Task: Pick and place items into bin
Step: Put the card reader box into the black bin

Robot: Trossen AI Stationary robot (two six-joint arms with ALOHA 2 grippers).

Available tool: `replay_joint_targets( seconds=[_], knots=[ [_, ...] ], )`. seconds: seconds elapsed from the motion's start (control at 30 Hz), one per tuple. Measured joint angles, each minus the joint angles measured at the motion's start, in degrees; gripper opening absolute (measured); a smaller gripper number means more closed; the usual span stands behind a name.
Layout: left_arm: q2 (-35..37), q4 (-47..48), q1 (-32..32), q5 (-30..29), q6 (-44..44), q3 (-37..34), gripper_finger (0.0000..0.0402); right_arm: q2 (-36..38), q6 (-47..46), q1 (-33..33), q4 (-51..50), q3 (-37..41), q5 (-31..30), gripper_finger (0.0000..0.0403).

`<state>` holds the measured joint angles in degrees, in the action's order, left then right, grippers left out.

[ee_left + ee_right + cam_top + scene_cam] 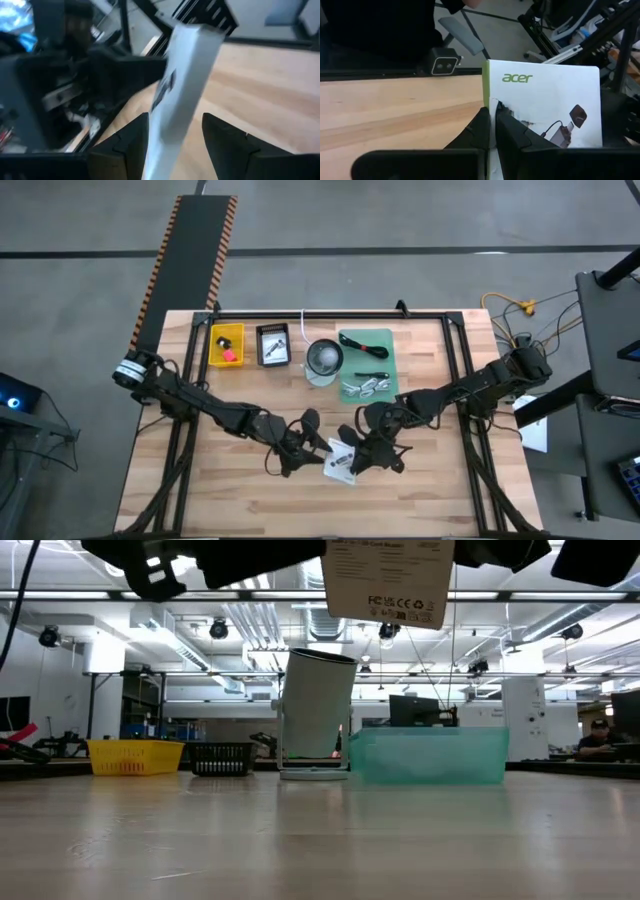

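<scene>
The right gripper (352, 463) is clamped on the white packet (341, 461), held in the air above the front middle of the desk (440, 500). The left gripper (322, 445) stands apart around the packet's other edge. I think the left should back off fully before the right carries the packet. The way to the green bin (366, 364) at the back edge looks open, past the white cup (323, 360).

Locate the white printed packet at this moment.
The flat white printed packet hangs above the table's near-centre in the high view, pinched by the right tool, with the left tool open around its other edge.
</scene>
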<state>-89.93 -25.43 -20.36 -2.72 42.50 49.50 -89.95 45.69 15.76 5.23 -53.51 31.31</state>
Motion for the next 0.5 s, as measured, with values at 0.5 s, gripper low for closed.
replay_joint_targets(
  seconds=[0.5],
  knots=[
    [0.0, -1.2, 0.0, 2.5, 2.0, 1.1, 0.0136, 0.1, 1.5, -1.2, 3.7, -0.2, 0.1, 0.0011]
  ],
)
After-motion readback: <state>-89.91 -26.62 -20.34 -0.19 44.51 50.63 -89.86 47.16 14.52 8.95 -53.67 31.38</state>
